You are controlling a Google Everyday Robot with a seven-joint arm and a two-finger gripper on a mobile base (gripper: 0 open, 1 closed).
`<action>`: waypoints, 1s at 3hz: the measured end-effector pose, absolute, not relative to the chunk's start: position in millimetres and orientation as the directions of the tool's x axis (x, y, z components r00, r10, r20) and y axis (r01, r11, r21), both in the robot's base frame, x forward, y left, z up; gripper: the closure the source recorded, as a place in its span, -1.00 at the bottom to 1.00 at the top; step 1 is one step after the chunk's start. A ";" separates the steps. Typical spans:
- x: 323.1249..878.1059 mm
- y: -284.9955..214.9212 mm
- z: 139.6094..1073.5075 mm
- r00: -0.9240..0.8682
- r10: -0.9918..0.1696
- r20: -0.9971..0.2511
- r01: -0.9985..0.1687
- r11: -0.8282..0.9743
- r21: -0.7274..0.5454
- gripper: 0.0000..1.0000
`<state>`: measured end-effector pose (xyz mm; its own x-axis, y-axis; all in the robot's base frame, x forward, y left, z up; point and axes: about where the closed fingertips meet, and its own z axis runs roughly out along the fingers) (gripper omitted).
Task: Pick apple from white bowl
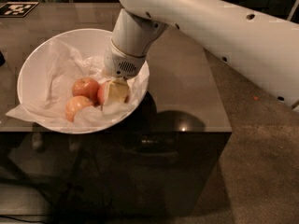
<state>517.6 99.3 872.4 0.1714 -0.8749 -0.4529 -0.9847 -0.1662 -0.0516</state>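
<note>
The white bowl point(32, 64) stands on the table's near left, lined with crumpled white paper. Three apples lie in its near half. The red apple point(101, 94) is on the right and mostly hidden behind my gripper point(116, 92). My gripper reaches down into the bowl from the white arm and sits right against this apple. A duller red apple point(85, 87) lies just left of it. A paler yellow-pink apple point(76, 107) lies in front of that one.
The bowl sits near the front edge of a glossy brown table point(187, 92). My white arm point(219, 27) crosses above the table from the upper right. A black-and-white marker point(16, 8) lies at the far left corner. Grey floor point(261, 162) is to the right.
</note>
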 end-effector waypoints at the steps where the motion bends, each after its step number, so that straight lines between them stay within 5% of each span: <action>1: 517.6 99.3 872.4 0.171 -0.875 -0.453 -0.985 -0.166 -0.052 -0.15; 3: 517.6 99.3 872.4 0.171 -0.875 -0.453 -0.985 -0.166 -0.052 0.79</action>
